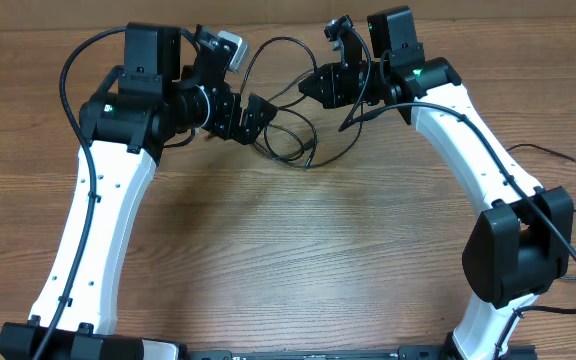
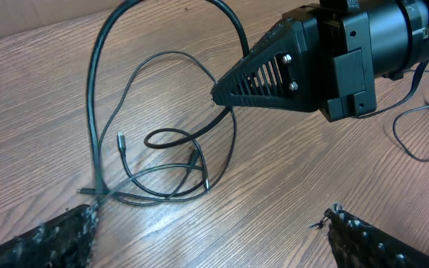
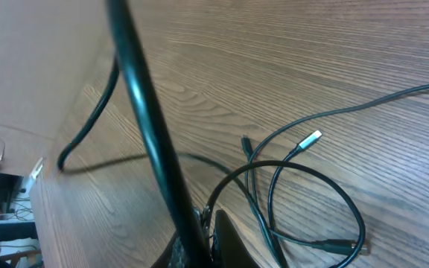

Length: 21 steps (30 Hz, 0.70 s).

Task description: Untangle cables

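Thin black cables (image 1: 290, 135) lie in tangled loops on the wood table between my two grippers at the far middle. My left gripper (image 1: 255, 113) is open and empty, just left of the tangle; in the left wrist view its fingers (image 2: 211, 234) are spread wide in front of the loops (image 2: 162, 167). My right gripper (image 1: 310, 88) is shut on one black cable and holds it raised, and the cable arcs up and over to the left. The right wrist view shows the jaws (image 3: 203, 234) pinching that cable (image 3: 144, 112), with the other loops (image 3: 311, 201) and a silver plug end (image 3: 311, 138) on the table.
A cardboard wall (image 3: 21, 67) borders the table's far edge. A loose thin wire (image 1: 568, 165) lies at the right side near the right arm's base. My right gripper's body (image 2: 289, 67) hangs over the tangle in the left wrist view.
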Each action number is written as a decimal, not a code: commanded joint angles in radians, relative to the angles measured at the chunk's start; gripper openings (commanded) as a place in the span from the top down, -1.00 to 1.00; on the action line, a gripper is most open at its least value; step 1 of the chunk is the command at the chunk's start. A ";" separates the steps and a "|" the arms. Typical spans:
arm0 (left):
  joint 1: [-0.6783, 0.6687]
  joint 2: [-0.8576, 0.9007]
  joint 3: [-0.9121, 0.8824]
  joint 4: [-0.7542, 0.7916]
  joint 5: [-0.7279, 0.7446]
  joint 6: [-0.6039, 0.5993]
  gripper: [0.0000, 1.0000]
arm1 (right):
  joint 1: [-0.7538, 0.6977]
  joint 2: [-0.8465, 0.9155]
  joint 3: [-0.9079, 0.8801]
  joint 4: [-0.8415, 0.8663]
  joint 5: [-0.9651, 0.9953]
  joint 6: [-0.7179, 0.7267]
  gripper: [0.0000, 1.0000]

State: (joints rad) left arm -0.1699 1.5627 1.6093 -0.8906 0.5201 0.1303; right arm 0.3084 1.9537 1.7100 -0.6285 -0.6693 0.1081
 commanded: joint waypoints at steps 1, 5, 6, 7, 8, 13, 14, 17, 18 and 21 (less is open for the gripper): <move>0.002 0.001 0.011 0.004 0.011 0.005 -0.99 | 0.001 -0.006 0.006 0.008 -0.005 -0.001 0.92; 0.002 0.001 0.011 0.002 -0.027 0.005 -0.99 | -0.033 -0.025 0.006 -0.014 -0.002 0.000 0.92; 0.002 0.001 0.011 0.001 -0.033 0.005 -0.99 | -0.047 -0.035 0.006 -0.026 0.003 -0.001 0.92; 0.002 0.001 0.011 0.001 -0.033 0.005 -0.99 | -0.072 -0.049 0.006 -0.048 0.023 -0.001 0.92; 0.002 0.001 0.011 0.001 -0.033 0.005 -0.99 | -0.087 -0.057 0.006 -0.065 0.039 -0.005 0.92; 0.002 0.001 0.011 0.002 -0.033 0.004 -0.99 | -0.267 -0.138 0.006 -0.247 0.107 -0.066 0.92; 0.002 0.001 0.011 0.002 -0.033 0.004 -0.99 | -0.305 -0.151 0.006 -0.274 0.107 -0.079 0.92; 0.002 0.001 0.011 0.005 -0.033 0.005 -0.99 | -0.409 -0.193 0.006 -0.372 0.127 -0.150 0.92; 0.002 0.001 0.011 0.005 -0.033 0.005 -0.99 | -0.431 -0.203 0.006 -0.399 0.148 -0.163 0.92; 0.001 0.001 0.011 0.006 -0.033 0.004 -0.99 | -0.481 -0.247 0.006 -0.461 0.227 -0.169 0.92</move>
State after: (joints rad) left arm -0.1699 1.5627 1.6093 -0.8906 0.4931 0.1303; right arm -0.1444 1.7763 1.7088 -1.0702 -0.5179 -0.0189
